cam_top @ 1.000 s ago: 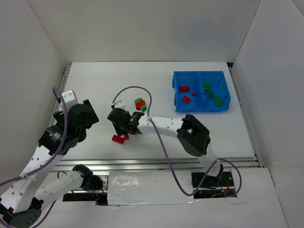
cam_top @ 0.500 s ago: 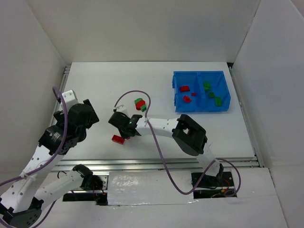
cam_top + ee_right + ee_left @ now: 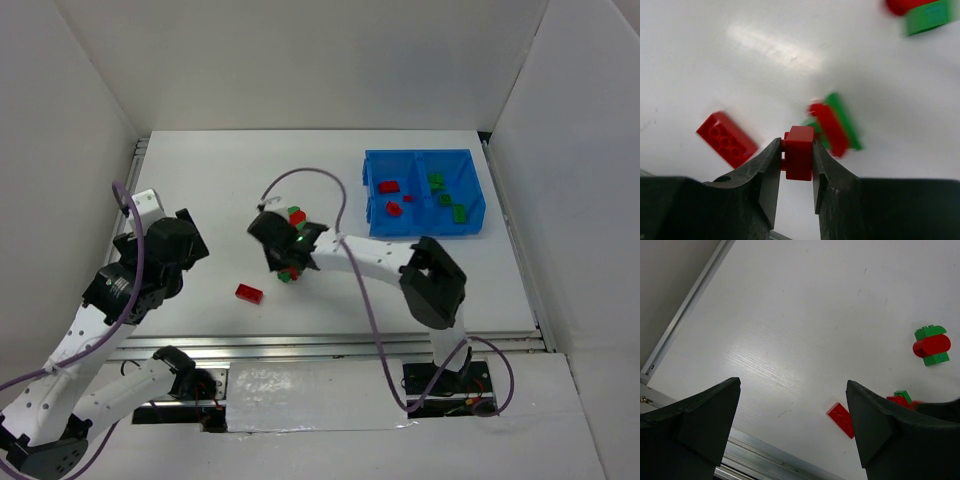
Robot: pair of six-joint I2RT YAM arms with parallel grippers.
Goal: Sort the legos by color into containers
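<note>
Now the right fingers (image 3: 762, 175) have carried one red lego (image 3: 799, 152) off rightward

White counter (image 3: 200, 170) is being boxed in by plain white wall panels (image 3: 300, 60); glare is being reflected off its surface.
</note>
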